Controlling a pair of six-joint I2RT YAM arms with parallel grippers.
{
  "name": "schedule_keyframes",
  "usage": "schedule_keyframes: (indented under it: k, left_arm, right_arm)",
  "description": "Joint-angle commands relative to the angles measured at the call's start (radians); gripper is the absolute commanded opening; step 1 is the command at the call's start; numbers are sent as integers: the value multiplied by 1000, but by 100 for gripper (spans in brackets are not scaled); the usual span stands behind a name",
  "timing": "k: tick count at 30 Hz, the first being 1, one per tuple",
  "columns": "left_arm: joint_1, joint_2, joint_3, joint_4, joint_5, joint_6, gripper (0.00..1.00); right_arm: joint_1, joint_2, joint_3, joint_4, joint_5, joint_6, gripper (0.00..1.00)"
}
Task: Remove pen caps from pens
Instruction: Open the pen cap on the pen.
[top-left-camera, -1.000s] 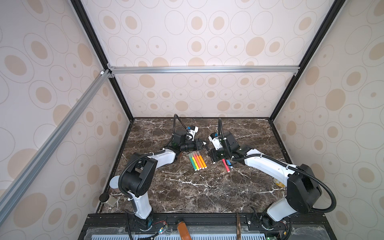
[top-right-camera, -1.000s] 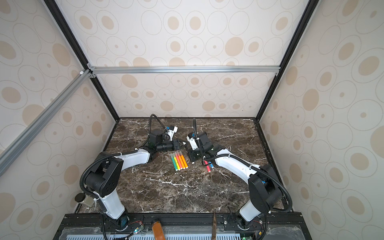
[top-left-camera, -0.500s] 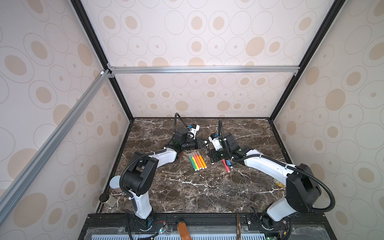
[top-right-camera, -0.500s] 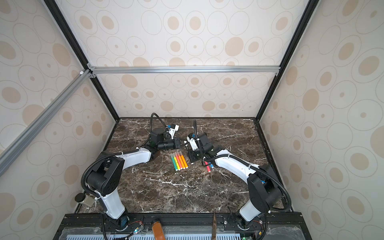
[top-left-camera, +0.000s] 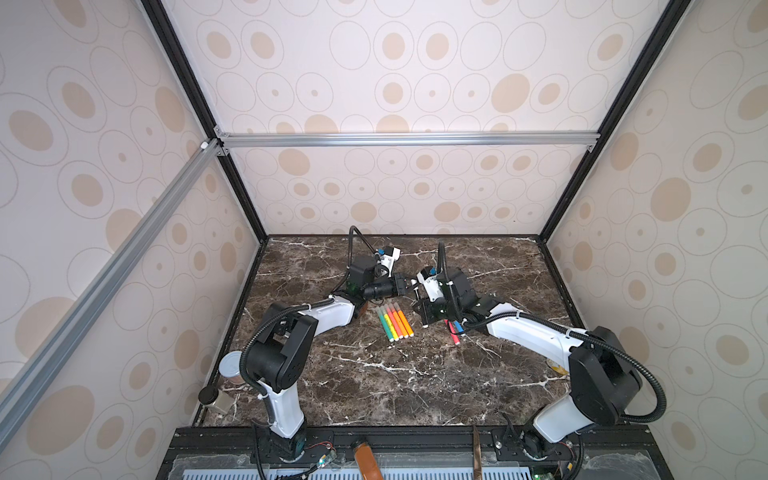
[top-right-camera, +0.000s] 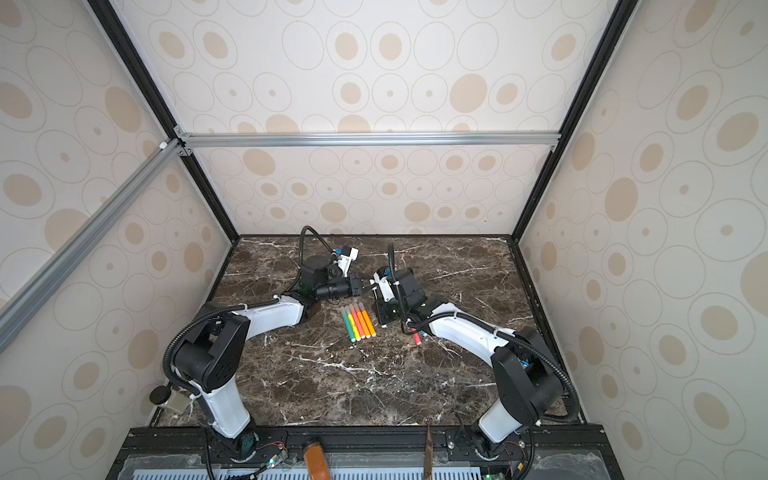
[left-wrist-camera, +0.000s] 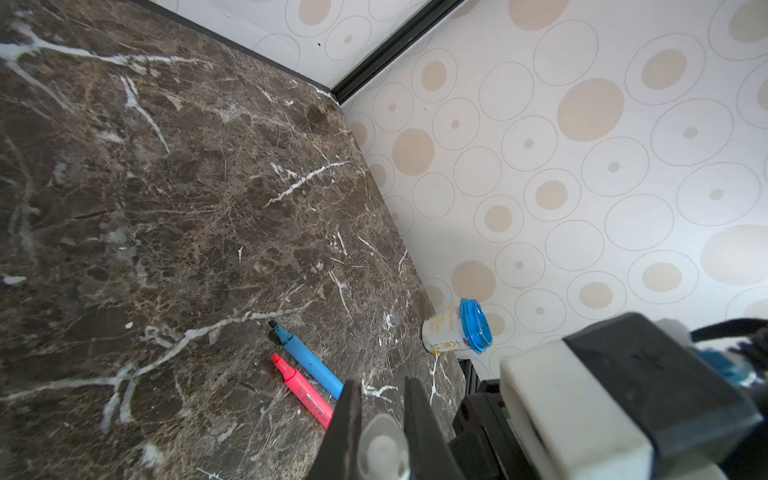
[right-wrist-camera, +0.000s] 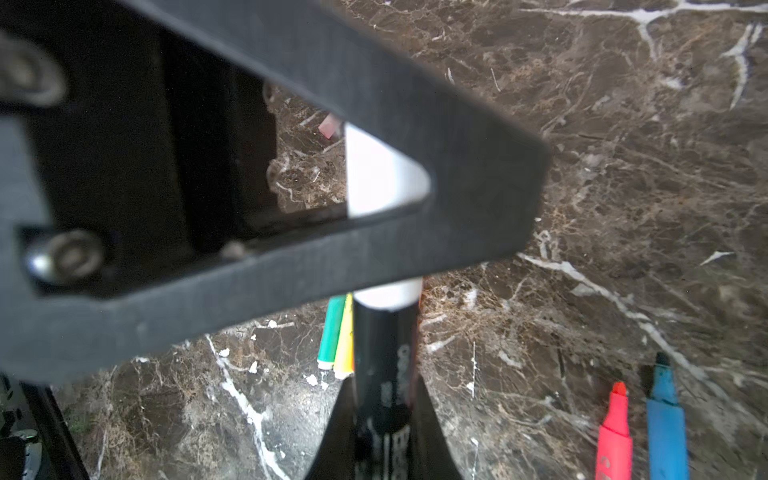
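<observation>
A booth with cream walls (top-left-camera: 395, 62) printed with tan circles surrounds a dark brown marble bench (top-left-camera: 374, 382) veined in white. Two white-and-black robot arms rise from the near edge, and the left arm (top-left-camera: 328, 313) and right arm (top-left-camera: 528, 332) both bend inward to meet above the back middle of the bench.

The left tool (left-wrist-camera: 382, 399) is clenched on a white cap (right-wrist-camera: 374, 178). The right tool (right-wrist-camera: 382, 390) is clenched on the barrel of a black pen (right-wrist-camera: 384, 353). The cap sits on the end of this pen, so the two tools hold one pen between them in the air, just behind the pens lying on the bench.

A silver-topped can (top-left-camera: 230, 365) and a small jar (top-left-camera: 210, 399) with a black lid stand at the bench's left edge, near the left arm's base. A yellow-and-white cup (left-wrist-camera: 444, 332) with a blue lid stands at the bench edge against the right wall.

A row of pens (top-left-camera: 395, 322) lies side by side and touching, mid-bench in both top views: green, yellow, pinkish and two orange. Greyish caps (top-left-camera: 388, 308) cover their ends nearer the back wall.

Beside the right arm lie a red pen (left-wrist-camera: 303, 388) and a blue pen (left-wrist-camera: 307, 359), next to each other, their chisel tips bare.
</observation>
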Motion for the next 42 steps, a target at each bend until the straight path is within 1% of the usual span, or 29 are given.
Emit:
schedule_keyframes:
  k: [1,4,10,14,18,22,26,31,36,39,42]
  left_arm:
    - [-14,-10,10,43,17,-23,0]
    - [-13,-7,33,14,16,-4,0]
    - [20,1,166,-217,-37,149,0]
    - [56,36,280,-318,-61,217,0]
    - [86,94,403,-391,-66,244,0]
    - [109,155,539,-460,-79,264,0]
    - [125,183,654,-550,-133,306,0]
    - [154,213,769,-600,-157,315,0]
    - [191,298,966,-700,-175,334,0]
    - [208,379,1139,-774,-176,340,0]
    - [219,493,1382,-891,-169,343,0]
  right_arm:
    - [0,12,-3,29,3,8,0]
    - [1,11,-22,33,0,10,0]
    - [1,-33,-92,14,9,6,0]
    - [3,-71,-157,11,4,21,0]
    - [24,-97,-213,15,5,40,0]
    - [57,-110,-248,-2,35,57,0]
    - [58,-124,-272,-31,73,88,0]
    - [58,-130,-303,-29,60,115,0]
    - [66,-158,-337,-22,54,126,0]
    - [72,-181,-351,-33,58,125,0]
    - [76,-208,-367,-39,64,126,0]
